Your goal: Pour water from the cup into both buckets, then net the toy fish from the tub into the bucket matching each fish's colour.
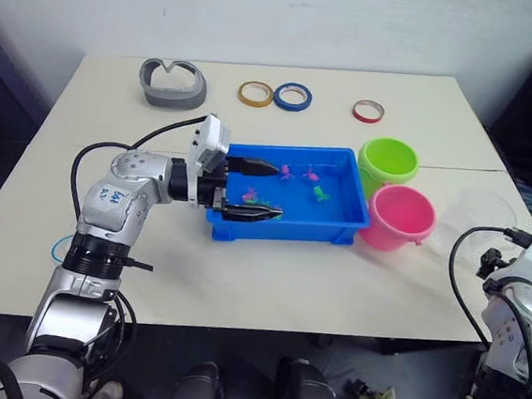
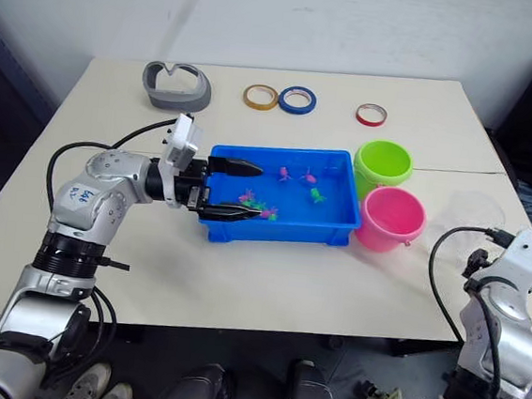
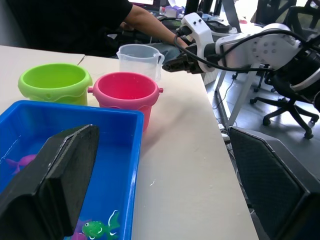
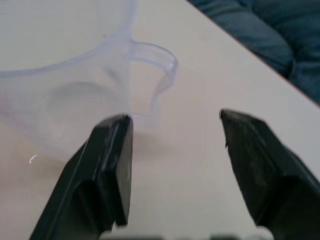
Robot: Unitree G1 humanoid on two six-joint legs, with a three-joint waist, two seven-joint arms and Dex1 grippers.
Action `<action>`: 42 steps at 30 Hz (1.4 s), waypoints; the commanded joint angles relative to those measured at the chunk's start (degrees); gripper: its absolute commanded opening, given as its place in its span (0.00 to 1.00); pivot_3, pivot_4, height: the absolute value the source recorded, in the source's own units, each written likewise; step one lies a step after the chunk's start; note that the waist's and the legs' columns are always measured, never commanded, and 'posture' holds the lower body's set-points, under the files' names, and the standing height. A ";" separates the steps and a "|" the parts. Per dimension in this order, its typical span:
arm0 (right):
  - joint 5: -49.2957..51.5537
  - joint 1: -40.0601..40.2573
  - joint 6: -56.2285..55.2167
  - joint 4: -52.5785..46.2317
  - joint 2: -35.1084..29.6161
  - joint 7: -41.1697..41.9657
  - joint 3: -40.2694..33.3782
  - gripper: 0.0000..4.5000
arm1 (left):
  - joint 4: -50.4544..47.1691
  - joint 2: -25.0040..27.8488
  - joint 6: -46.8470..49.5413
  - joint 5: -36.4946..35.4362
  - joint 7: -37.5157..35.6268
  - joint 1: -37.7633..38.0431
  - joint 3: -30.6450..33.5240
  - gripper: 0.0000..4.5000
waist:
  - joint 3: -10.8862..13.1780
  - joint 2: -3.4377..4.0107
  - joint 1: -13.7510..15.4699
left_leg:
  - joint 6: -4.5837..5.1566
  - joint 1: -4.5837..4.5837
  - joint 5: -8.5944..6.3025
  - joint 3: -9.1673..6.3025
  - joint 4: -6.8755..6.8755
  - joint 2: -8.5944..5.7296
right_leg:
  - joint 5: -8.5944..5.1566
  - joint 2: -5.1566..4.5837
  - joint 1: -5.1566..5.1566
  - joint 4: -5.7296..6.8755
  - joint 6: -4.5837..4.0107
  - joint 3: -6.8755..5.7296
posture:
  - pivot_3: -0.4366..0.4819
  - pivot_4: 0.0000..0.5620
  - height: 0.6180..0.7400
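Observation:
The blue tub (image 1: 338, 231) sits mid-table holding several tiny pink and green toy fish (image 1: 320, 193). My left gripper (image 1: 265, 192) hovers open over the tub's left end, one finger along each long side. To the tub's right stand the lime green bucket (image 1: 388, 160) and the pink bucket (image 1: 398, 215). The clear cup (image 2: 472, 215) stands right of them near the table's edge. My right gripper (image 4: 175, 120) is open just short of the cup's handle (image 4: 156, 75), holding nothing. A thin blue hoop (image 1: 57, 248), apparently the net, peeks out beside my left arm.
At the table's far side lie yellow (image 1: 255, 93), blue (image 1: 293, 96) and red (image 1: 369, 110) tape rings and a grey curved object (image 1: 172, 83). A person (image 3: 145, 20) in dark clothing sits beyond the right edge, with office chairs behind.

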 commanded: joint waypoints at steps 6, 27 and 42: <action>13.89 11.37 10.24 -19.12 -15.52 24.81 1.52 0.72 | -1.40 2.15 0.69 -0.60 2.65 2.23 2.92 1.00 | 0.00 -0.02 0.00 | 0.26 0.00 -0.13 -0.05 0.00 -0.03 | 0.00 0.00 0.06 -0.12 0.01 -0.04 | 0.48 0.27 0.78; 21.98 2.16 -19.95 -19.42 -22.12 60.26 23.88 0.99 | -0.14 19.33 7.77 2.59 19.17 14.62 18.78 1.00 | 0.12 -0.43 0.10 | 0.03 0.00 -0.04 -0.11 -0.01 0.01 | 0.09 -0.10 0.14 -0.38 0.07 -0.20 | 0.48 0.27 0.78; 16.28 0.49 -31.64 -17.56 -16.49 61.97 33.38 0.99 | 20.58 19.52 -5.58 8.98 24.20 21.19 20.40 1.00 | -0.01 -0.66 0.23 | 0.12 -0.03 -0.27 -0.15 -0.01 0.03 | 0.14 -0.26 0.14 -0.46 0.00 -0.37 | 0.48 0.27 0.78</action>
